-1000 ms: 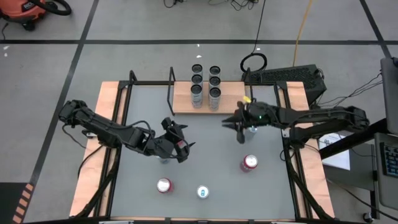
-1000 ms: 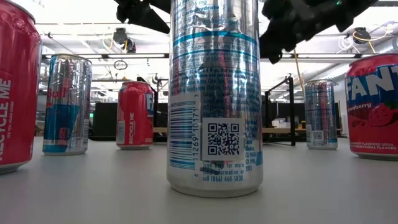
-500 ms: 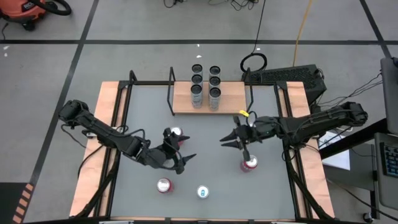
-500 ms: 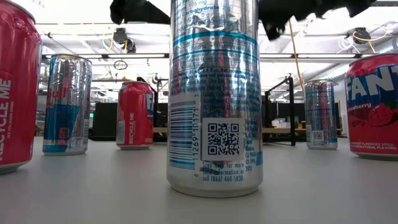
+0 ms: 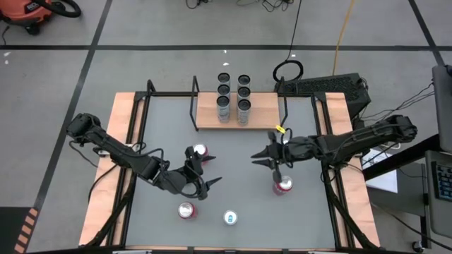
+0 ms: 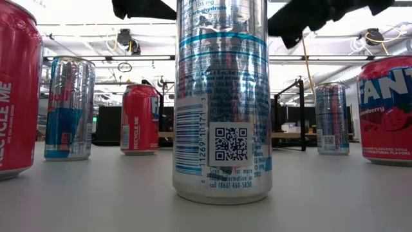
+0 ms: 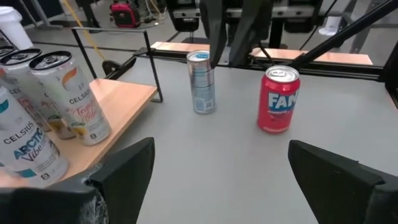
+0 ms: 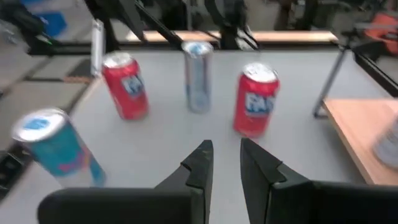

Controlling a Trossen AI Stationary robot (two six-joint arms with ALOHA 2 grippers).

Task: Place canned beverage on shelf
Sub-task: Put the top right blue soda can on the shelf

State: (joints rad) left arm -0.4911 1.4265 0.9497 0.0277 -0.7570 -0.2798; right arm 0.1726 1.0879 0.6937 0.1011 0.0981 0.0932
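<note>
The shelf (image 5: 265,113), a light-wood board with black rod ends, lies at the table's far edge and carries several tall cans (image 5: 234,95). Loose cans stand upright on the grey table: red ones (image 5: 200,151) (image 5: 283,185) (image 5: 186,210) and a slim silver-blue one (image 5: 229,218). My left gripper (image 5: 209,175) hovers open, left of centre, between the two left red cans, with nothing between its fingers (image 7: 221,168). My right gripper (image 5: 256,161) hovers shut, right of centre, holding nothing (image 8: 227,152). Another slim can (image 7: 202,81) stands under my right arm.
A black rod frame runs along the table's left and right sides (image 5: 134,141). The shelf's right third is bare wood. Open grey table lies between the two grippers and in front of the shelf (image 5: 236,152). The low view is filled by the near slim can (image 6: 222,103).
Both grippers have swung toward the table's near edge, staying above the cans. My left gripper has left the far-left red can uncovered behind it. My right gripper has come toward the right red can. No can has moved; both arms have hardly moved in the last half second.
</note>
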